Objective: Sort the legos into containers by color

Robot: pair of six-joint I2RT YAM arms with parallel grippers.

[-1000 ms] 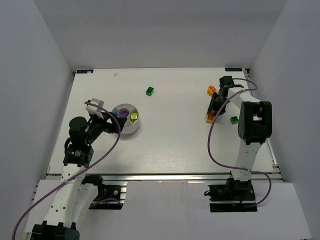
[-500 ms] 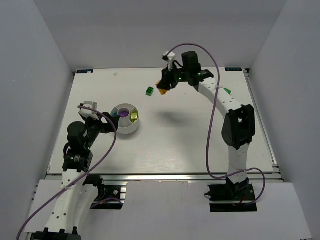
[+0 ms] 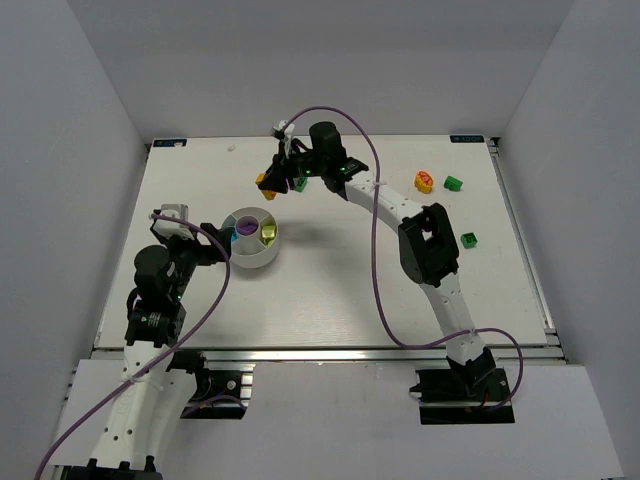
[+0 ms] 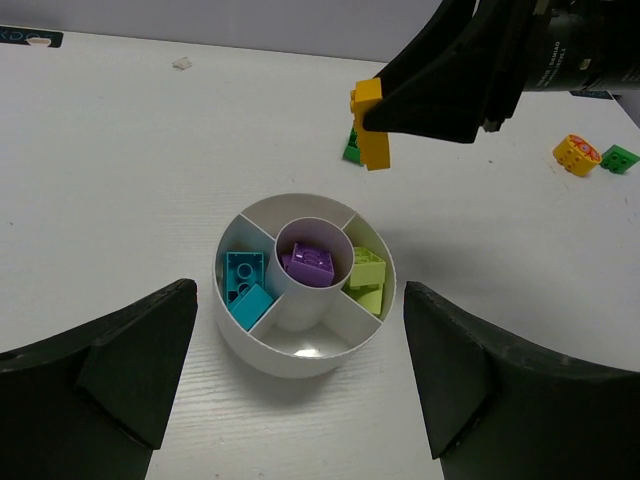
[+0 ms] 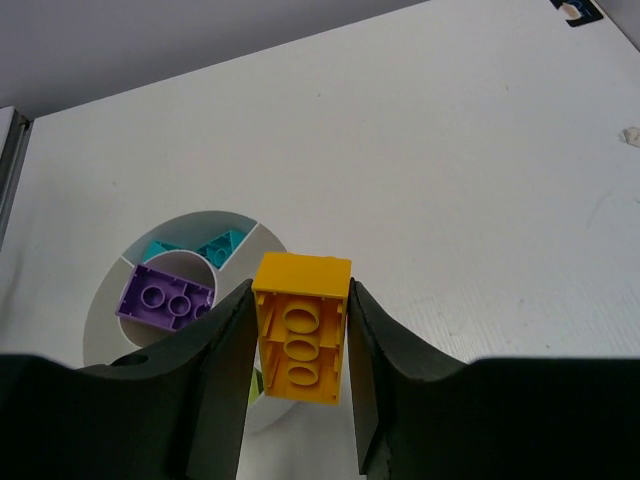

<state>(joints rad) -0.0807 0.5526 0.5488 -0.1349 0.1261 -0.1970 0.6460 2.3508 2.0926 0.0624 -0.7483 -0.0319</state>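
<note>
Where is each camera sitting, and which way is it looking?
Top external: high behind the arms, looking down on the table; both arms show.
Left wrist: on the left gripper, facing the white bowl; its open fingers show.
Right wrist: on the right gripper, looking down; its fingers pinch the orange brick.
All three share the white bowl and orange brick.

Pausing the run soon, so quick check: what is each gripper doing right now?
Left gripper: open, fingers empty.
Right gripper: closed on an orange lego.
</note>
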